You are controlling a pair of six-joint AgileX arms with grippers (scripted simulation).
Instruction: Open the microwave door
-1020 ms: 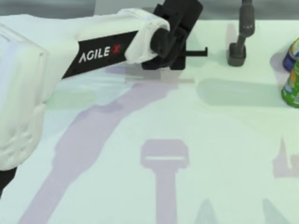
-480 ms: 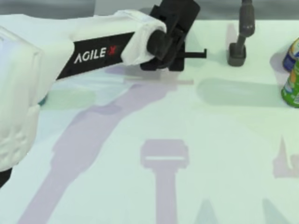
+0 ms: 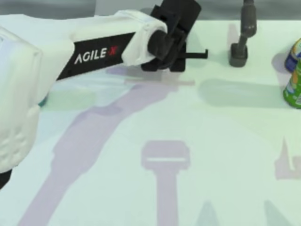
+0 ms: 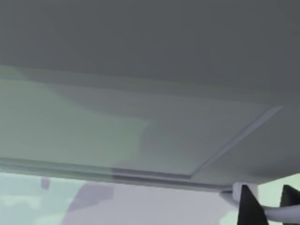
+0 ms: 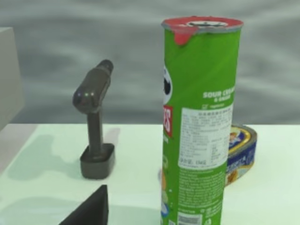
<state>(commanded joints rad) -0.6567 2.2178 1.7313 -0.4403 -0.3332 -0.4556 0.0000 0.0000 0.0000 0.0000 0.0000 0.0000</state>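
Left gripper (image 4: 265,206) straddles the microwave door (image 4: 140,126) handle (image 4: 243,190).

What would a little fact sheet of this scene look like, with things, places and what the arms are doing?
left gripper: at the table's far edge, top view
microwave door: fills the left wrist view, very near
handle: pale bar beside the dark fingertips
right arm: not in the top view
drill: upright, far right part
green can: upright, right edge
round tin: behind the can
table: pale
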